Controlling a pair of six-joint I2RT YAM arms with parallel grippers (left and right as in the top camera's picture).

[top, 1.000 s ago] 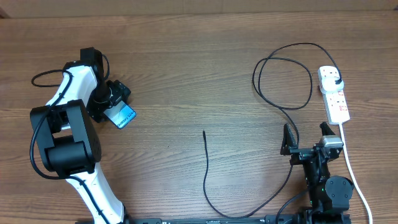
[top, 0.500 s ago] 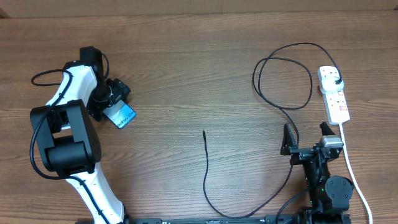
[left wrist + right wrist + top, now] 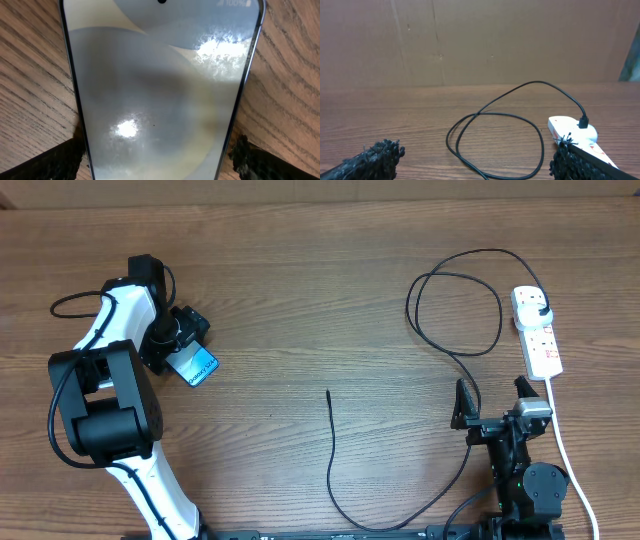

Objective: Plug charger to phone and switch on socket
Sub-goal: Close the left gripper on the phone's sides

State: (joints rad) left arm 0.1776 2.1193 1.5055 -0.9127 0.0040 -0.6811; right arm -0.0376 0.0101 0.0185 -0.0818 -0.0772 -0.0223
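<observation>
While my L gripper (image 3: pixel 157 145) straddles the phone (image 3: pixel 160 75), jaws spread wide, the charger (image 3: pixel 329 400) tip lies loose well off to its right. R gripper (image 3: pixel 490 402) released, empty. Socket (image 3: pixel 537 330) ahead-right, plug in.

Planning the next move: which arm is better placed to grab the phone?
Left. The left hand, open, straddles the phone; the right hand sits far off, near the socket.
</observation>
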